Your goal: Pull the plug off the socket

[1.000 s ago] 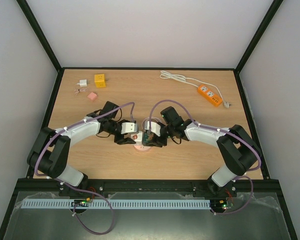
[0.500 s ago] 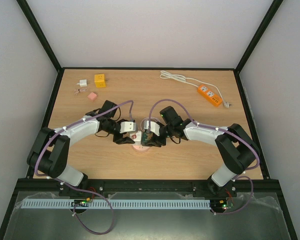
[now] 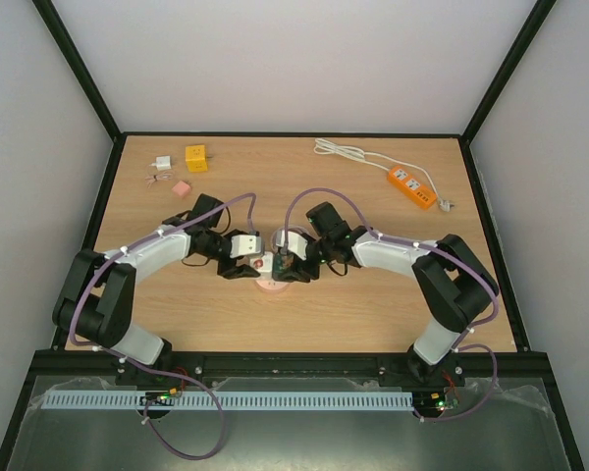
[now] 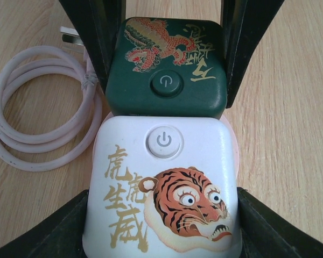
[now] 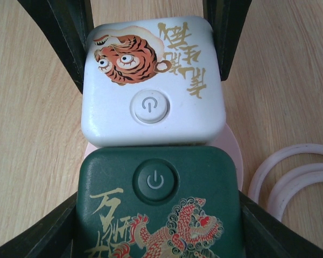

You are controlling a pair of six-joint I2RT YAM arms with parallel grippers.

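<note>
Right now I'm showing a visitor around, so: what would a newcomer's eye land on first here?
Two painted cubes butted together at mid-table: a white tiger cube in the left pincer and a green dragon cube in the right pincer. After them, the orange power strip at the far right.
</note>
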